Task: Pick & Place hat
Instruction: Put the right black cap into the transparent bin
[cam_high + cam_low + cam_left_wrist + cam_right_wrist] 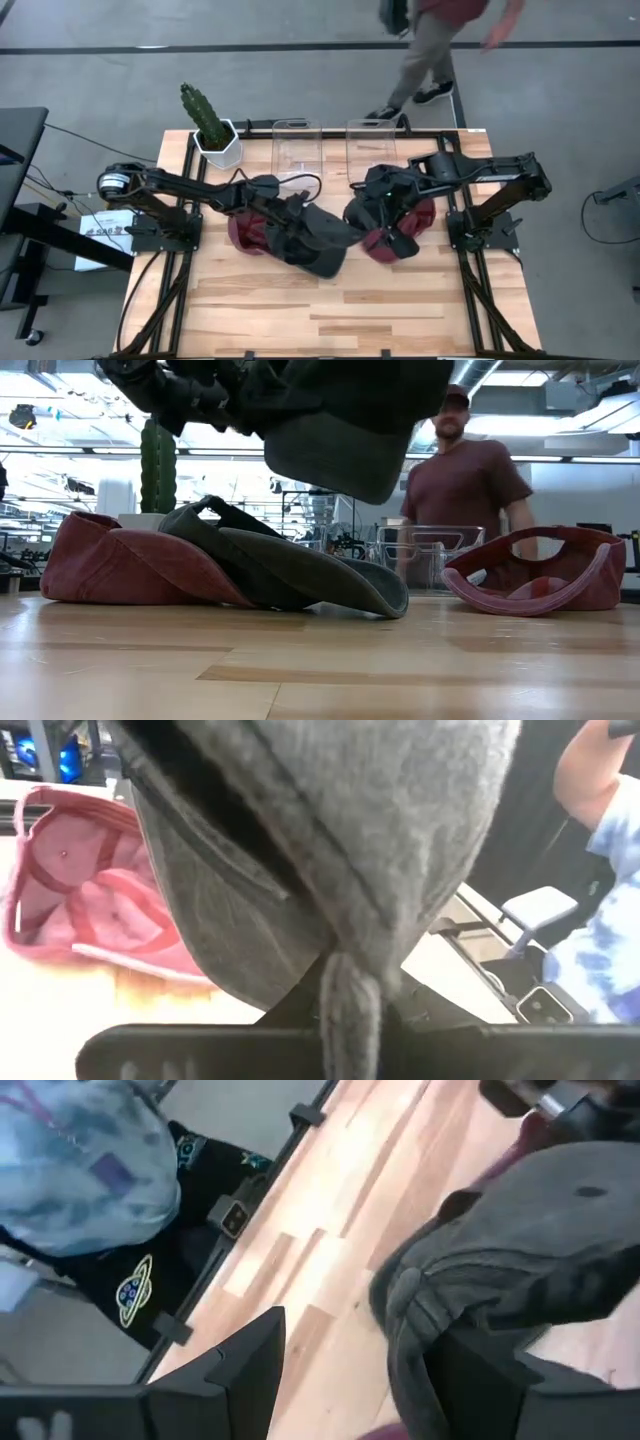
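Note:
My left gripper [272, 192] is shut on a dark grey cap [335, 450] that hangs above the table's middle and fills the left wrist view [380, 840]. My right gripper [378, 205] is open just to its right. A bunch of grey cap cloth [405, 1330] stands between its fingers [250, 1370], beside one of them. A second dark grey cap [320, 245] lies with its crown leaning on a maroon cap [245, 232] at the left. Another maroon cap [405, 240] lies upside down on its crown at the right. My left gripper pinches a narrow bunched fold of the grey cap's cloth [345, 985] between its two fingers. The cap is lifted clear of the table, and its brim [335, 465] hangs lowest. My right gripper has grey cloth [405, 1330] beside the inner side of one finger; I cannot tell whether it touches.
A potted cactus [212, 135] and two clear bins [296, 140] [370, 140] stand along the table's far edge. A person [440, 50] walks behind the far edge. Another person in a tie-dye top [80, 1160] stands beside the table. Bare wood lies toward the near edge.

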Robot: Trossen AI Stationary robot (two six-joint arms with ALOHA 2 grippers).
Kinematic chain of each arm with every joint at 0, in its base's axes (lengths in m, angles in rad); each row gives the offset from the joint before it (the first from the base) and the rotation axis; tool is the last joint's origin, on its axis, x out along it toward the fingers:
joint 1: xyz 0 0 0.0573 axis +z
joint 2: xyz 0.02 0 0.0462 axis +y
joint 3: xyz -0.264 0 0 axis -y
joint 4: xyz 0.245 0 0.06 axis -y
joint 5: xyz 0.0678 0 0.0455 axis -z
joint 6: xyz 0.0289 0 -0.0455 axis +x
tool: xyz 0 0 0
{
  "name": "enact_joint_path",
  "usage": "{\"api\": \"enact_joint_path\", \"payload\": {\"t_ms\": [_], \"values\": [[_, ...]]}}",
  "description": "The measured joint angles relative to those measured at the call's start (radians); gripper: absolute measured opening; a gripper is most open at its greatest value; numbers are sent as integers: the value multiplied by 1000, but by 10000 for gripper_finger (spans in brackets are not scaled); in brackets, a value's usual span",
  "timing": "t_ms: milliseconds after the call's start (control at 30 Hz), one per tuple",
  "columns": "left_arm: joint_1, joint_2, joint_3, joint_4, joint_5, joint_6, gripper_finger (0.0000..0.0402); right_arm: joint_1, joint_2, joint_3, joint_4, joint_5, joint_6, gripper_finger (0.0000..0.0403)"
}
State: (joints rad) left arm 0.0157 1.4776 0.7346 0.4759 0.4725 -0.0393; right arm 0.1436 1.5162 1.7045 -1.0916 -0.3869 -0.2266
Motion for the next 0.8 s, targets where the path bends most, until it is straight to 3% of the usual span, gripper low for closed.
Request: {"api": "enact_joint_path", "payload": {"t_ms": [367,500,633,800], "values": [[-18,-45,-34,3,-1,-4,17,-29,-2,173,-104,358,-4,187],[-32,-45,-34,34,-1,-1,17,-57,-1,182,-106,630,32,164],[-44,-45,-34,118,-1,-3,17,-95,2,182,-120,933,138,115],[-54,-45,-34,220,-47,-3,17,-133,5,182,-73,1100,236,19]]}}
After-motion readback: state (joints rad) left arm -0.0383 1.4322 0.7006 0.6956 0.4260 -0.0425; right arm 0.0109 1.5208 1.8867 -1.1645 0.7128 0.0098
